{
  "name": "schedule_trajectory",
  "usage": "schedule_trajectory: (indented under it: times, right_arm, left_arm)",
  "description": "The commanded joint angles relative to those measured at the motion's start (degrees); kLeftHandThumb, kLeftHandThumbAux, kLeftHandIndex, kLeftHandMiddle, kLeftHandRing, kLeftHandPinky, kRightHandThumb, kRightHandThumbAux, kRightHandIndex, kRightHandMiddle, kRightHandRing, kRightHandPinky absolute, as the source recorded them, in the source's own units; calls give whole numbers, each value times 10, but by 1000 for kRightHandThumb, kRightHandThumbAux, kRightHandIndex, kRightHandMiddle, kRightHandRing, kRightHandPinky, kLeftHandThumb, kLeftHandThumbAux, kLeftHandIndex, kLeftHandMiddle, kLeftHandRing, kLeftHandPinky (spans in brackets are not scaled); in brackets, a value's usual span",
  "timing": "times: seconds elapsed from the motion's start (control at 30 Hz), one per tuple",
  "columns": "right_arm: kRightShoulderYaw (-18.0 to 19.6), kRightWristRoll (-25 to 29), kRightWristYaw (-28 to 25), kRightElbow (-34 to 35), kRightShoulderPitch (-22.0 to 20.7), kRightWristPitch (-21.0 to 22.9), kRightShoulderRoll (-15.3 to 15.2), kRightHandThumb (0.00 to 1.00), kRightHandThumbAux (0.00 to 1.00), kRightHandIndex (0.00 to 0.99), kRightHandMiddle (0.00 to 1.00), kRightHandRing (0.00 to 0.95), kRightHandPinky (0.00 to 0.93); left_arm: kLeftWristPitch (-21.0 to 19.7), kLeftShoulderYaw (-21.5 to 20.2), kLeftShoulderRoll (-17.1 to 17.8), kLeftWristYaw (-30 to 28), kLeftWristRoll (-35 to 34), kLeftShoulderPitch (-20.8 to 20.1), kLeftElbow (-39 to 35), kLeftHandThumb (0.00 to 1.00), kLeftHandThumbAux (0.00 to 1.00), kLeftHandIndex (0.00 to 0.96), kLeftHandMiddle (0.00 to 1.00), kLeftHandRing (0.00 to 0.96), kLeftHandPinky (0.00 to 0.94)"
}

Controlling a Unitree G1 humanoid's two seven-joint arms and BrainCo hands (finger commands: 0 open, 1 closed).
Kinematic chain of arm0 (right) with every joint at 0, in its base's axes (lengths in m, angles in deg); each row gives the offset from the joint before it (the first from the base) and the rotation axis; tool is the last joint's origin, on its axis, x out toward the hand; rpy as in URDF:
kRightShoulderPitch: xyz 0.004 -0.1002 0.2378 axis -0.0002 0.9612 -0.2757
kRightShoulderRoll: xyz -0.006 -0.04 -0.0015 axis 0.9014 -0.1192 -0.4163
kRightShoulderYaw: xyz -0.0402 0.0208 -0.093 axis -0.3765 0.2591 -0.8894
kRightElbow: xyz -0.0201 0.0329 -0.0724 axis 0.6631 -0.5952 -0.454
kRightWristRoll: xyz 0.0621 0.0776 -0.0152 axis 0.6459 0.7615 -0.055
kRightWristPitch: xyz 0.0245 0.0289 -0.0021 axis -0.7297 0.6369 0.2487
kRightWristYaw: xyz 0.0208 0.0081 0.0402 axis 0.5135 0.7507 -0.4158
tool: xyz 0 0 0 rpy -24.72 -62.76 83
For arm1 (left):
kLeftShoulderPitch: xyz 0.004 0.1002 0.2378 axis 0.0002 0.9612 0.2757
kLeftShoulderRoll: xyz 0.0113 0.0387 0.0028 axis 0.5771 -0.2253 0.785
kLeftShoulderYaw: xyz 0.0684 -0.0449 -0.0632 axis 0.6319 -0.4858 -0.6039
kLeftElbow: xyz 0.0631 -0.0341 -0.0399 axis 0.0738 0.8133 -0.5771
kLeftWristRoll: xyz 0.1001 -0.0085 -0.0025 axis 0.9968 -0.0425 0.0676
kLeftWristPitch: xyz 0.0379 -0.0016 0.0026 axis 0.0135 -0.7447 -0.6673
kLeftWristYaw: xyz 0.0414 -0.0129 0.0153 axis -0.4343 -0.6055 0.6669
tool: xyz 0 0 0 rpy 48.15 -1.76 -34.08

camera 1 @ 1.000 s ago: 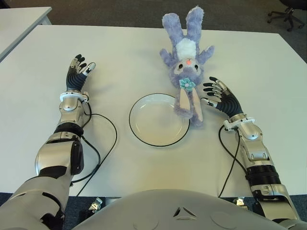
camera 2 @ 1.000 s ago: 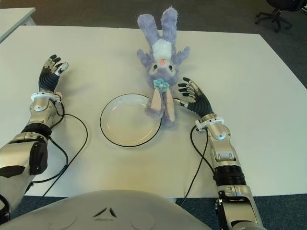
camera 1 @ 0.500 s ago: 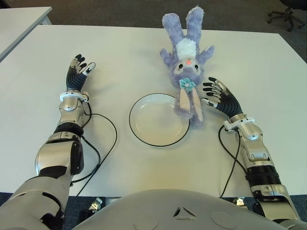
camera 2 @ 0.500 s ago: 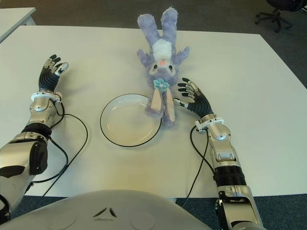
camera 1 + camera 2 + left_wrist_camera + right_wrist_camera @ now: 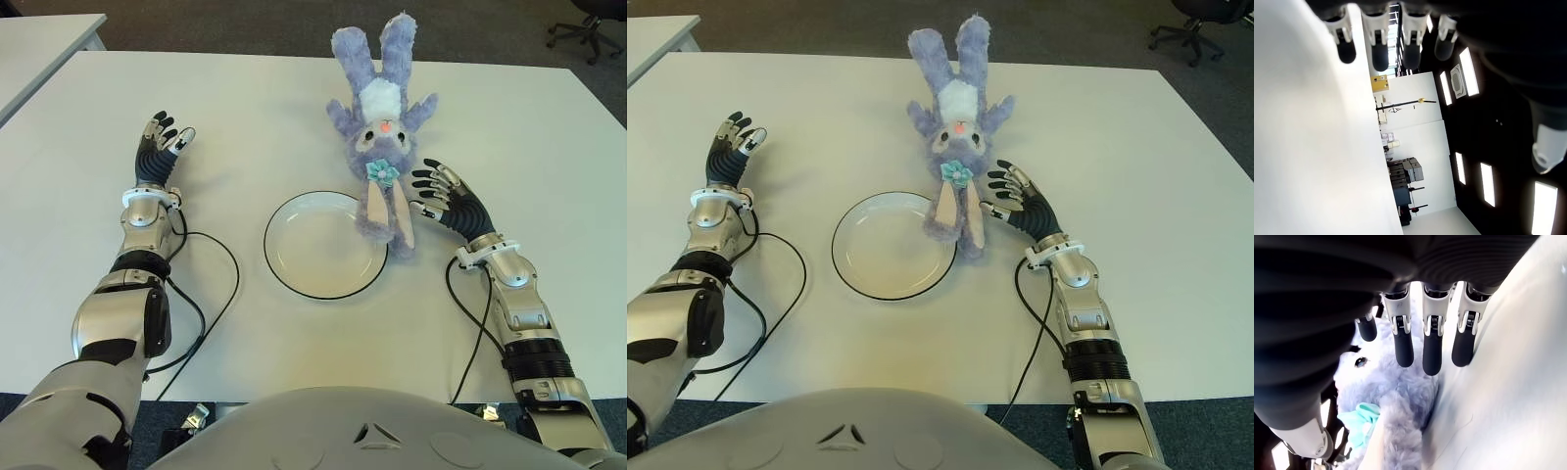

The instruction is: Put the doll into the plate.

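Doll: a purple plush rabbit [image 5: 380, 147] lies on its back on the white table [image 5: 549, 147], legs pointing away from the robot and long ears trailing toward it. It has a white belly, a pink nose and a teal flower bow [image 5: 380, 172] at the base of the ears.
Doll's place: outside the plate; the ends of its ears [image 5: 384, 223] reach the plate's far right rim and lie over its edge, while the head and body lie on the bare table beyond.
Plate: a round white plate with a thin dark rim [image 5: 273, 269] sits on the table in front of the robot's torso, between the two arms, with nothing inside its well.
Right hand: the right hand [image 5: 446, 199] shows just to the right of the doll's ears and head, palm turned toward the doll, fingers spread and extended, holding nothing. In the right wrist view its fingertips [image 5: 1432, 358] hang just above the purple fur without closing on it.
Left hand: the left hand [image 5: 160, 143] shows at the left side of the table, well apart from plate and doll, fingers relaxed and extended, holding nothing.
Cables: a black cable [image 5: 223, 294] loops over the table beside the left forearm, and another [image 5: 474, 338] runs along the right forearm.
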Motion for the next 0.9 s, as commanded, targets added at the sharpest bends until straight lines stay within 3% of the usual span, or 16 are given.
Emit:
schedule_trajectory:
  times: [0.03, 0.33, 0.7, 0.9]
  right_arm:
    - [-86, 36, -61, -84, 247, 68, 94, 272, 678, 30, 176, 207, 228]
    - [-91, 48, -67, -90, 234, 83, 97, 268, 660, 24, 173, 211, 250]
    - [-101, 36, -63, -103, 224, 59, 99, 230, 626, 27, 179, 223, 267]
    - [-106, 31, -67, -120, 215, 39, 105, 205, 591, 23, 177, 219, 233]
  left_arm:
    - [-35, -8, -13, -29, -10, 43, 31, 0, 514, 0, 97, 102, 89]
    - [-32, -8, -13, -28, -10, 42, 32, 0, 512, 0, 105, 105, 82]
    - [-30, -7, -15, -24, -8, 43, 32, 0, 516, 0, 108, 109, 100]
    - [-32, -6, -15, -24, -8, 43, 31, 0, 517, 0, 111, 110, 86]
